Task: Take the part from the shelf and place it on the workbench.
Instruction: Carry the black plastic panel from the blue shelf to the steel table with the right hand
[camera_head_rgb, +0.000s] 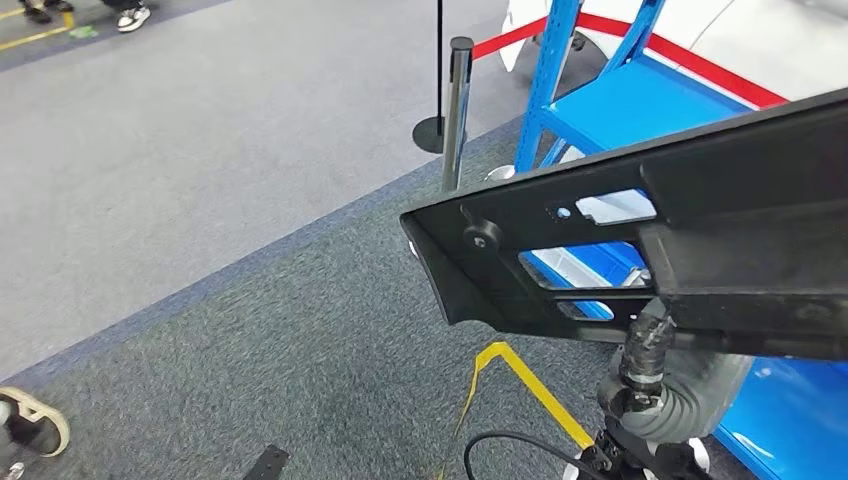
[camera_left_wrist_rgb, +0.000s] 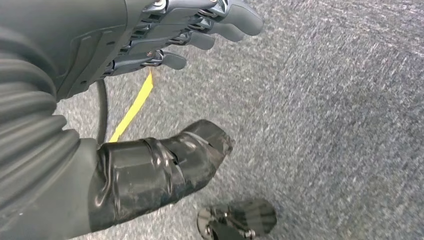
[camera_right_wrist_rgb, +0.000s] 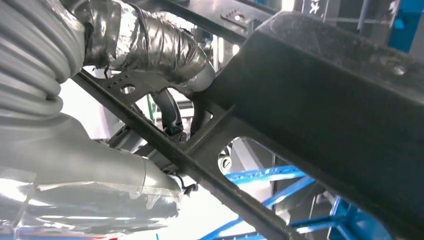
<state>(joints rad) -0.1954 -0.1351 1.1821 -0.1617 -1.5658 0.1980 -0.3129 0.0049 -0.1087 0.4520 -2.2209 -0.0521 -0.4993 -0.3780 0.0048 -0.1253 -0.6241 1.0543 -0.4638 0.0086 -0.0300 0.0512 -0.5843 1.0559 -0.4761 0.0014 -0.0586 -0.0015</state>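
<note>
- Long black plastic part (camera_head_rgb: 640, 250), a moulded trim or bracket piece with cut-out windows, thin ribs and a screw boss near its tapered end; held up in the air over the dark grey carpet (camera_head_rgb: 300, 350), just in front of the blue shelf (camera_head_rgb: 640, 100); clear of the shelf, workbench not in sight
- Right hand (camera_head_rgb: 650, 370) under the part near its lower edge; taped thumb (camera_right_wrist_rgb: 150, 45) pressed on one side of a rib, fingers hooked through the frame openings on the other side, seen in the right wrist view; closed round the part and carrying it
- Left hand (camera_left_wrist_rgb: 190, 35) down by the floor, fingers spread and only slightly bent, taped thumb (camera_left_wrist_rgb: 165, 165) apart from them; nothing in it
- Likely light for its length, stiff yet hollow and able to flex along the thin ribs; smooth matt plastic, so prone to slip or swivel in a one-handed hold
- Held off-centre by the look of it, the long tapered end reaching far out to the left; probable tendency to tip or swing while carried
- Best hold judged to be on the thick ribbed frame near the middle, fingers through a window; thin ribs and tapered tip best avoided
- Barrier post (camera_head_rgb: 458, 110) with red rope (camera_head_rgb: 700, 55) near the shelf; worth keeping the free end away from it in turning
</note>
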